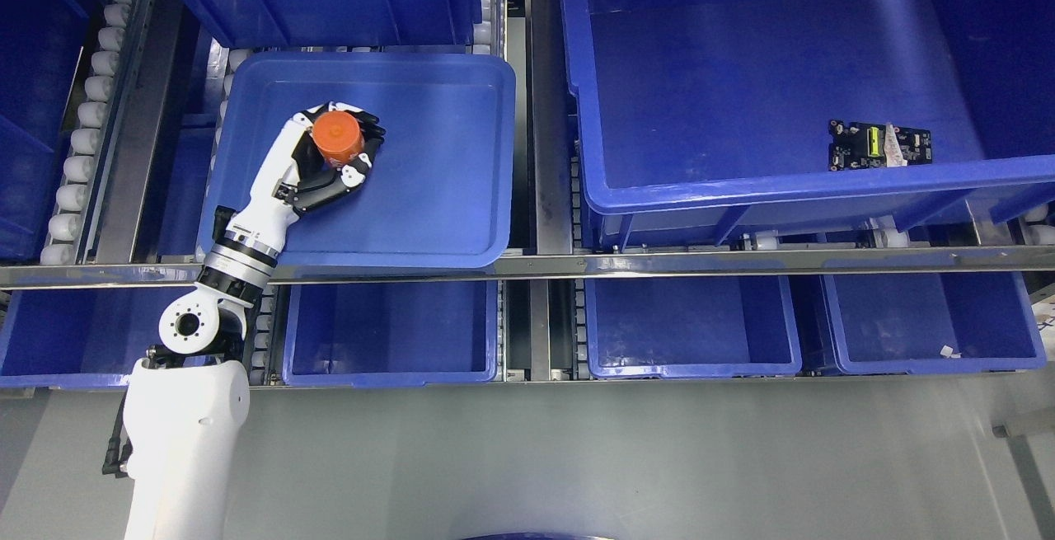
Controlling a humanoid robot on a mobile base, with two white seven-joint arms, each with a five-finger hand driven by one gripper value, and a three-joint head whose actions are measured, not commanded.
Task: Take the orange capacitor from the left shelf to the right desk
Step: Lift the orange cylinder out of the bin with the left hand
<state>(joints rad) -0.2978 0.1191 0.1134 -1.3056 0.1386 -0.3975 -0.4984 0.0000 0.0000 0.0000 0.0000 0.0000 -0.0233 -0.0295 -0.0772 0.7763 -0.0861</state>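
The left hand [334, 157] is wrapped around the orange capacitor [336, 136], its dark fingers [372, 138] curled along the can's far side and the thumb side closing under it, so the part sits gripped in the palm over the shallow blue tray [445, 218], toward that tray's left half. Whether the capacitor has cleared the tray floor cannot be told from above. The right arm is out of view. To do this step well, I judge the hand should keep its squeeze even and rise straight before travelling, so the can clears the tray's raised rim and the metal rail [659, 264] along the tray's near edge. Right of the tray stands a large blue bin [742, 185] holding a small circuit board [879, 145]; the carry should pass without brushing its wall.
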